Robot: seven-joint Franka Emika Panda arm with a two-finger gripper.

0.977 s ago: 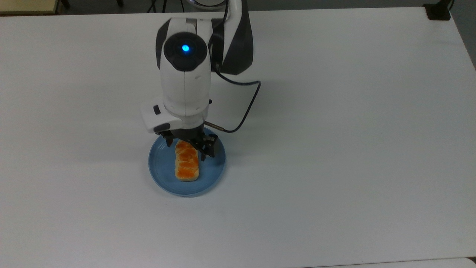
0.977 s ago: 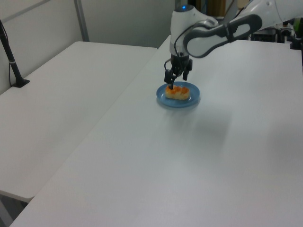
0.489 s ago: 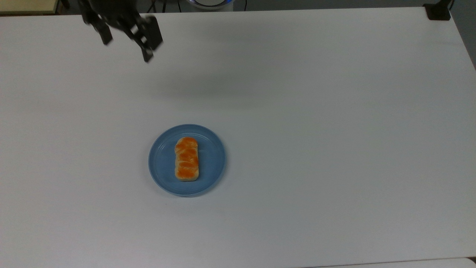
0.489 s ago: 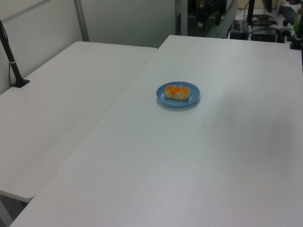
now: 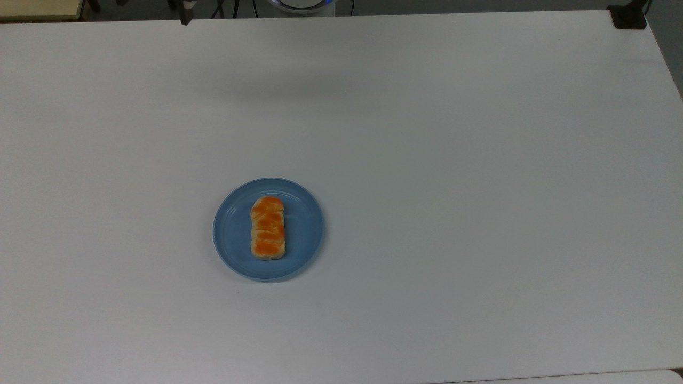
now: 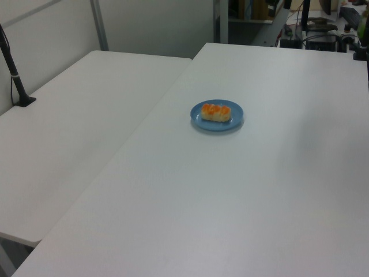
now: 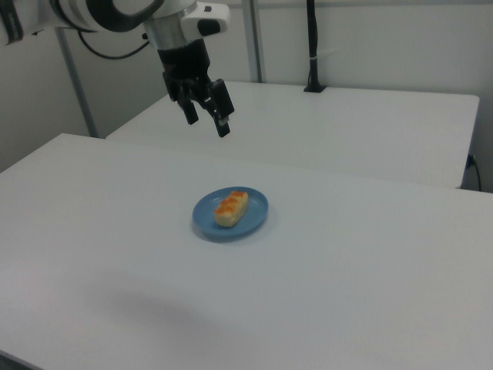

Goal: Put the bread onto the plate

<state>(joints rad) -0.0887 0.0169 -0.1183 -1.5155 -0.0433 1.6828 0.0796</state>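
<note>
The bread [image 5: 268,228], an oblong bun with a glossy orange-brown top, lies lengthwise in the middle of the round blue plate [image 5: 229,237]. The left view shows the bread [image 6: 216,112] and plate [image 6: 196,119] near the table's middle. In the right view the bread [image 7: 230,208] rests on the plate [image 7: 255,219], and my gripper [image 7: 206,121] hangs high above the table, up and to the right view's left of the plate. It is open with nothing between its black fingers [image 7: 223,126].
A second white table [image 6: 75,115] adjoins on the left view's left, with a black post [image 6: 12,66] at its edge. A black clamp [image 5: 629,16] sits at the top view's upper right corner. White tabletop [image 5: 480,213] surrounds the plate.
My gripper has let go of the bread, risen off the plate and swung away toward the top view's upper left edge. The bread stays put on the plate.
</note>
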